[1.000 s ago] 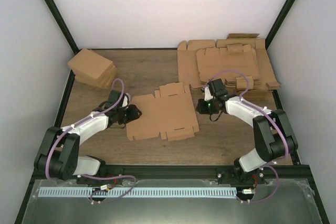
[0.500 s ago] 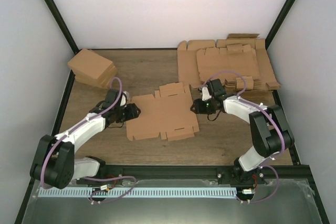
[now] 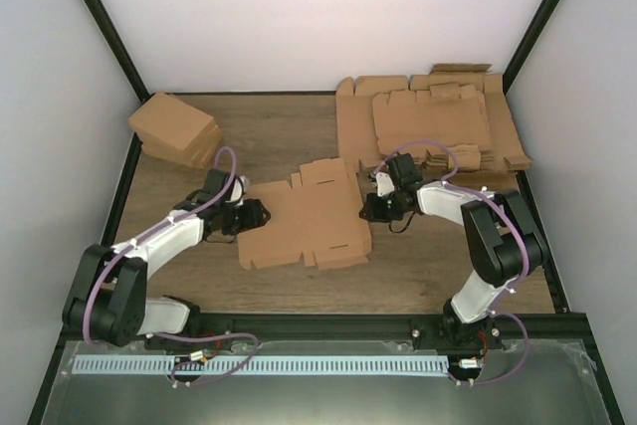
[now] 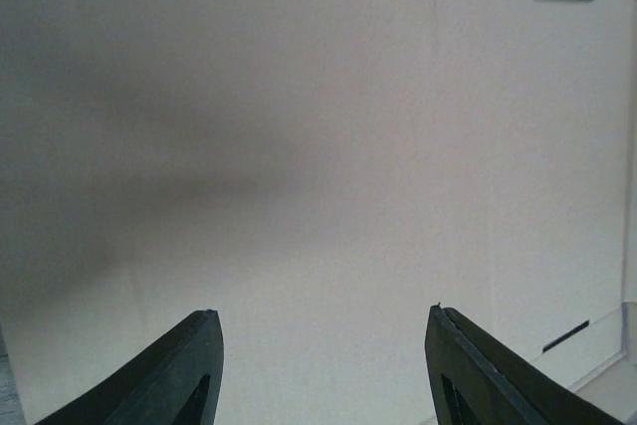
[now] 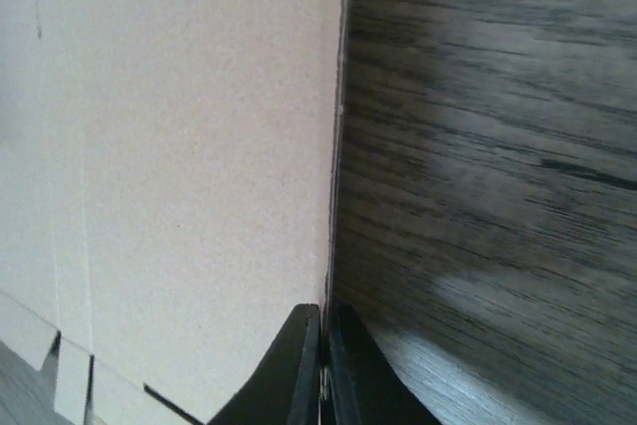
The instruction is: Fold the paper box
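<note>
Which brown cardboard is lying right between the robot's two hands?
The single flat sheet mid-table, with the left hand and right hand at its sides. The thick pile lies back right and the folded cartons back left, not between them.

Arms [image 3: 164,239]: white shells, black joints, purple cables [image 3: 232,162]; black end effector fingers [image 4: 169,375].

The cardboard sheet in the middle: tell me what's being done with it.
Both arms are working on the paper box, which lies unfolded on the table. The left tool sits at its left edge with fingers open over the sheet. The right tool is shut right at its right edge; whether it pinches the cardboard is unclear.
</note>
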Robot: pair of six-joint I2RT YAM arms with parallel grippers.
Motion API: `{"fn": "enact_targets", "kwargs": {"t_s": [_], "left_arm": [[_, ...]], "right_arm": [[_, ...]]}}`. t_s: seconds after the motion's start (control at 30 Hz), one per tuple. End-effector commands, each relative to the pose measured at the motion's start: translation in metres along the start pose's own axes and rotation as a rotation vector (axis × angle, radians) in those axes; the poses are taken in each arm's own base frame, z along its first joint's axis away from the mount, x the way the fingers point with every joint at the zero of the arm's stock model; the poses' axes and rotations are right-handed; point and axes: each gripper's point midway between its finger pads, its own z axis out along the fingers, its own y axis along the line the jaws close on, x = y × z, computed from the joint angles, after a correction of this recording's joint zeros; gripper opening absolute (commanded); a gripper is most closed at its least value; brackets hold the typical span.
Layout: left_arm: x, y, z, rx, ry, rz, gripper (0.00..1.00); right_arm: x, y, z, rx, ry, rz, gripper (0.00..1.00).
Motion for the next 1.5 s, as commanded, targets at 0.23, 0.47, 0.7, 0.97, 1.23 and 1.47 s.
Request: {"fn": "enact_targets", "kwargs": {"t_s": [0.23,0.47,0.7,0.97,1.23,1.47], "left_arm": [[-0.063,-0.042,-0.077,-0.011,-0.235,0.119,0.63],[-0.094,-0.068,-0.153,-0.002,-0.462,0.167,0.69],[-0.095,-0.072,-0.181,0.02,-0.583,0.207,0.75],[-0.095,-0.054,-0.161,-0.056,-0.546,0.202,0.76],[-0.097,-0.058,-0.156,-0.037,-0.537,0.192,0.77],[-0.096,-0.064,-0.156,-0.023,-0.509,0.236,0.81]], "right_arm": [[-0.035,0.057,-0.029,0.076,-0.05,-0.258,0.01],[-0.045,0.113,-0.041,0.133,-0.028,-0.495,0.01],[-0.059,0.116,-0.044,0.37,-0.015,-0.69,0.01],[-0.087,0.086,-0.051,0.62,-0.004,-0.947,0.01],[-0.063,0.12,-0.051,0.48,-0.037,-1.535,0.01],[-0.072,0.13,-0.019,0.485,-0.119,-1.748,0.01]]}}
